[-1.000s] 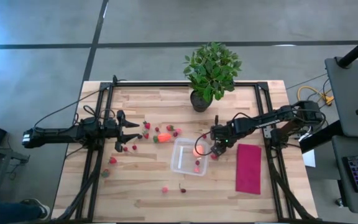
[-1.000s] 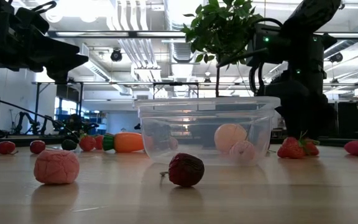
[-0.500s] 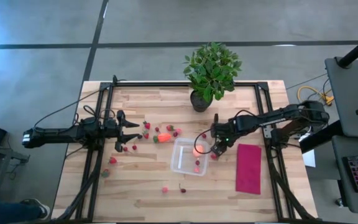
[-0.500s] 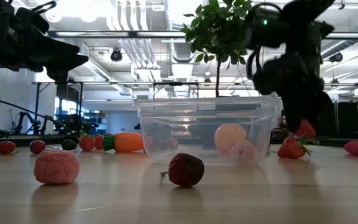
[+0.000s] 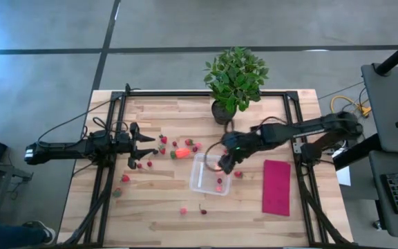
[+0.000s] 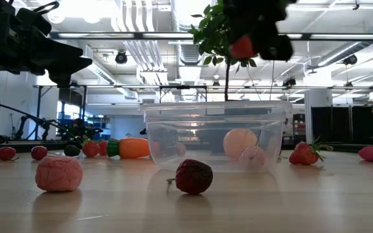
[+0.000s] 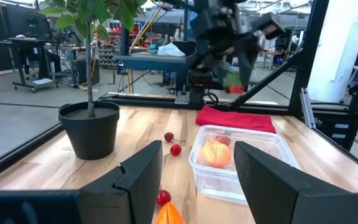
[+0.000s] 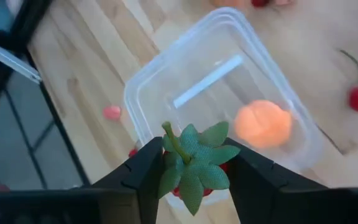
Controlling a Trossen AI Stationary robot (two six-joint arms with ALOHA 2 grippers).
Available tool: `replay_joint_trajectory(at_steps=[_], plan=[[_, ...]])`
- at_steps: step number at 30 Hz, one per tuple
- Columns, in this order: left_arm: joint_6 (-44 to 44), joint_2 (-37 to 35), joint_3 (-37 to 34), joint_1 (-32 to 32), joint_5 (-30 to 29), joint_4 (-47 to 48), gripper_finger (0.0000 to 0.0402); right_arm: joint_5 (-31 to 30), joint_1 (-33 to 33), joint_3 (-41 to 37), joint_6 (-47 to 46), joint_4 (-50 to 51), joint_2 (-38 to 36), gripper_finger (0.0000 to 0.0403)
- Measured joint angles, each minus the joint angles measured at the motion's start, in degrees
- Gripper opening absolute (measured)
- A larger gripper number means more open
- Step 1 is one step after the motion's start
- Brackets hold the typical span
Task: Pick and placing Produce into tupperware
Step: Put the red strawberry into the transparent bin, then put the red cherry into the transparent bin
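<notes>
Above the clear tub (image 5: 210, 174), the right gripper (image 5: 224, 163) hangs with jaws pinching a strawberry (image 8: 193, 167); left gripper (image 5: 148, 144) waits over the tabletop (image 5: 157, 200), jaws spread.

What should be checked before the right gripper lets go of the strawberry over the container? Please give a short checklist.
1. Strawberry gripped by right gripper: ok.
2. Gripper above the clear container: ok, seen in the high and right wrist views.
3. Free room inside, beside the round orange fruit: ok.
4. Left gripper away from the container: ok, open, waiting at the table's left.
5. Strawberry exactly above the middle: cannot tell.
</notes>
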State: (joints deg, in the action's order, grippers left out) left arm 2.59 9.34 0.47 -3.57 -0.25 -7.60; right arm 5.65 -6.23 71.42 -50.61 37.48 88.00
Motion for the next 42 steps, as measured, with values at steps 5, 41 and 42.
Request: replay_joint_trajectory(at_steps=[5,41,42], plan=[[0.0,-0.1,0.0,0.0,0.0,0.0,0.0187,-1.2,-0.5,10.3,4.2,10.4,12.1,0.0190],[0.0,0.0,0.0,0.0,0.0,0.0,0.0187,-8.3,15.8,-17.6,-11.5,7.8,-1.8,0.0269],[0.0,0.0,0.0,0.0,0.0,0.0,0.0187,-8.3,16.0,-18.5,-11.1,6.5,-1.5,0.0268]])
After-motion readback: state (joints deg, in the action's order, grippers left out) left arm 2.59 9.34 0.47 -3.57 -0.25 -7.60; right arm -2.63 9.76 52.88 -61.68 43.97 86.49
